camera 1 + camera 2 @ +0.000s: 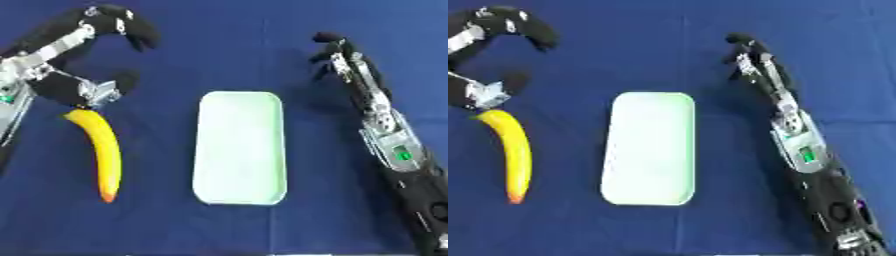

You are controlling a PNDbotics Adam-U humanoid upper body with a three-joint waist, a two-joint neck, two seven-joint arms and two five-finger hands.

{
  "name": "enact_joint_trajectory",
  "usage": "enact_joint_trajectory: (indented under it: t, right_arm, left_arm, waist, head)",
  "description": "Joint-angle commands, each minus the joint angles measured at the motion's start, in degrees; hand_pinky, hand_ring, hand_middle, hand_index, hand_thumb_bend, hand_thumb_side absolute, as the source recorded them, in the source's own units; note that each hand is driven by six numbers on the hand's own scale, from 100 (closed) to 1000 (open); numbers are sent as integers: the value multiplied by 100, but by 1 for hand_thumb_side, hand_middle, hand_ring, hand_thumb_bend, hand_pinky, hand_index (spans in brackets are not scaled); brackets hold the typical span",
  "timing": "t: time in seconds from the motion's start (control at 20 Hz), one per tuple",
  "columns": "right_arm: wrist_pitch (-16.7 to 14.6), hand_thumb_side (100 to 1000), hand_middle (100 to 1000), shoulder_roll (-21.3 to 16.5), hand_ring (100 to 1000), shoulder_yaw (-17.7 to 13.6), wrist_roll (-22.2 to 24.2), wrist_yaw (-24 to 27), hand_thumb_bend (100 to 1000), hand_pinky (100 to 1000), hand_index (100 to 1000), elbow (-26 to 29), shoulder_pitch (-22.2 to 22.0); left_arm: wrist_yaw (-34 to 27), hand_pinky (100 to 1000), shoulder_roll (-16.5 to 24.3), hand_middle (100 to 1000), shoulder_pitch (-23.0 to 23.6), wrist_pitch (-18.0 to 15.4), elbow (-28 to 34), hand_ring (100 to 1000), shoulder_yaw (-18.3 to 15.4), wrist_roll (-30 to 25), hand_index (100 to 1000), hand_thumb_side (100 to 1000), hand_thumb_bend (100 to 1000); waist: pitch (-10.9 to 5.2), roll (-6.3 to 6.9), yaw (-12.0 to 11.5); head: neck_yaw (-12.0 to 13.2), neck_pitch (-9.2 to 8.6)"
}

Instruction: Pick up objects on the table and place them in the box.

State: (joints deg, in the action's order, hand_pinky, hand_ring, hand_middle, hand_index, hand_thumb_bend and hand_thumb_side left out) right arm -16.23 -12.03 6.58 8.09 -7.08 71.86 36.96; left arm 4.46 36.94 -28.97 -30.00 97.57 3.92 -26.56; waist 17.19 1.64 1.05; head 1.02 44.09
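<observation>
Pale green shallow box (240,148) at lower centre on the blue worktop (227,45), curved yellow banana (101,150) with orange tip at left, left hand (83,65) above its upper end, fingers curved, holding nothing, right hand (346,62) at upper right, fingers relaxed

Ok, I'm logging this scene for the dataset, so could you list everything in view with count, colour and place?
banana: one, yellow with an orange tip, on the cloth left of the tray, its upper end just under the left hand.
tray: one, pale green, shallow, rounded corners, centre, nothing in it.
tablecloth: one, dark blue, covering the table.
left hand: one, black and silver, upper left, fingers arched open above the banana's end.
right hand: one, black and silver, right of the tray, fingers relaxed.
</observation>
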Motion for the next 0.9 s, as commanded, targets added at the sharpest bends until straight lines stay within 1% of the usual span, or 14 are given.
enact_joint_trajectory:
  t: [0.05, 0.6, 0.7, 0.75, 0.8, 0.85, 0.9]
  right_arm:
    - [-27, 856, 829, -20, 669, -21, 8, 6, 100, 464, 885, 90, 95]
    - [-31, 856, 830, -48, 670, -20, 20, 27, 100, 465, 886, 106, 97]
    - [-33, 856, 830, -53, 670, -21, 21, 26, 100, 465, 886, 104, 97]
    - [-34, 856, 830, -54, 670, -22, 21, 26, 100, 465, 886, 103, 99]
    - [-35, 855, 830, -55, 670, -22, 22, 25, 100, 465, 886, 101, 104]
    - [-36, 856, 830, -57, 670, -18, 26, 21, 100, 465, 886, 98, 113]
    - [-38, 856, 830, -61, 670, -15, 31, 17, 100, 465, 886, 92, 120]
  left_arm:
    - [-29, 592, 96, 706, -97, -7, 74, 706, -90, -8, 824, 684, 100]
    - [-1, 593, 79, 706, -96, 5, 95, 707, -95, -13, 823, 674, 100]
    - [22, 611, 99, 721, -94, -13, 100, 721, -91, -30, 833, 636, 100]
    - [78, 638, 144, 722, -99, -54, 118, 724, -84, -81, 842, 567, 100]
    - [179, 646, 209, 710, -104, -137, 149, 709, -75, -186, 844, 544, 100]
    - [368, 688, 379, 764, -110, -297, 210, 745, -1, -466, 873, 567, 100]
    - [610, 666, 587, 740, -109, -519, 280, 720, 69, -885, 865, 554, 100]
  waist:
    - [-89, 10, 2]
    - [-71, 14, 25]
    - [-68, 15, 34]
    - [-67, 15, 46]
    - [-64, 13, 59]
    - [-65, 17, 83]
    - [-71, 18, 100]
  head:
    - [-60, -7]
    - [-125, -74]
    - [-128, -68]
    - [-130, -71]
    - [-130, -76]
    - [-128, -81]
    - [-127, -78]
